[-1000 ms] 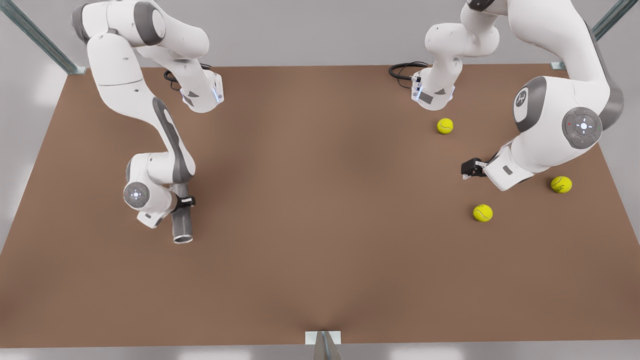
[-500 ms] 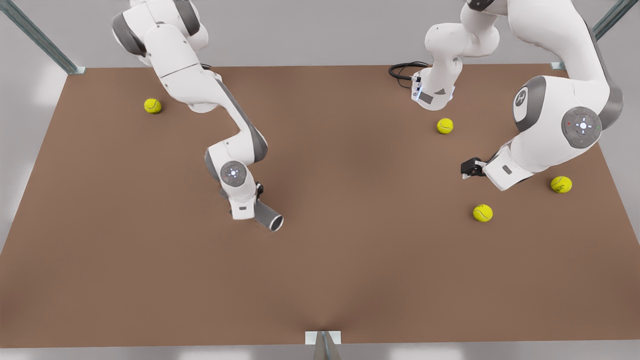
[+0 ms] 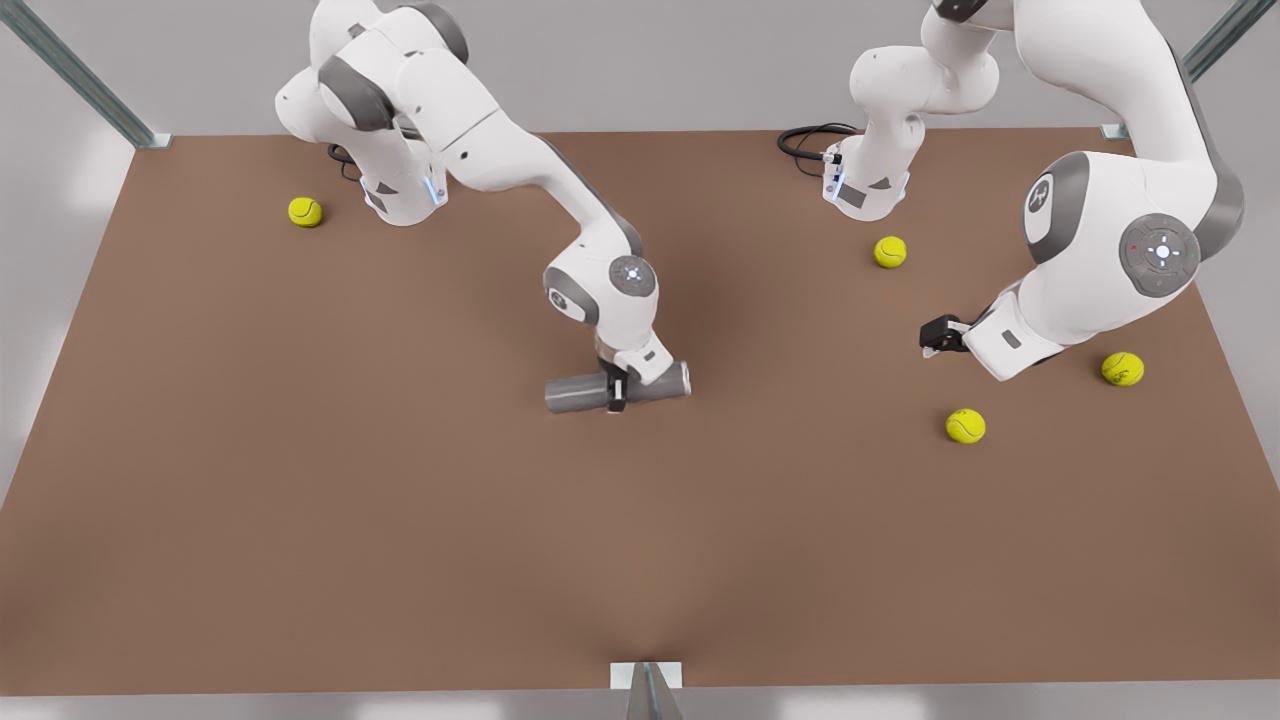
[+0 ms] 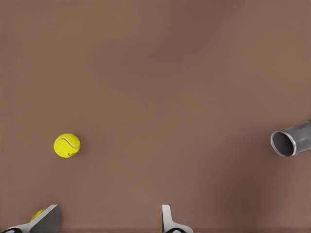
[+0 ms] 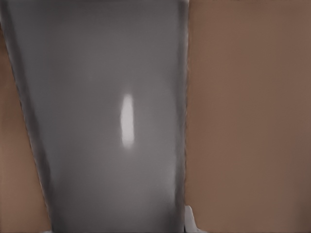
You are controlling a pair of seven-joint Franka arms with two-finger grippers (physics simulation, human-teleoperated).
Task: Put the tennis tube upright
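The dark grey cylindrical tennis tube [image 3: 580, 392] lies horizontal near the brown worktop [image 3: 300, 520] centre, parallel to its near edge, clamped mid-length by the right tool [image 3: 616, 392]. The left tool [image 4: 107, 221], fingers apart, waits over the worktop's right half in the front view.

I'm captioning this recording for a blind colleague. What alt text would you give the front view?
The right pincer grips the tennis tube, held lying sideways near the middle of the brown table. On the front view's right, the left pincer waits, open, among three tennis balls, with a fourth ball far on the front view's left.
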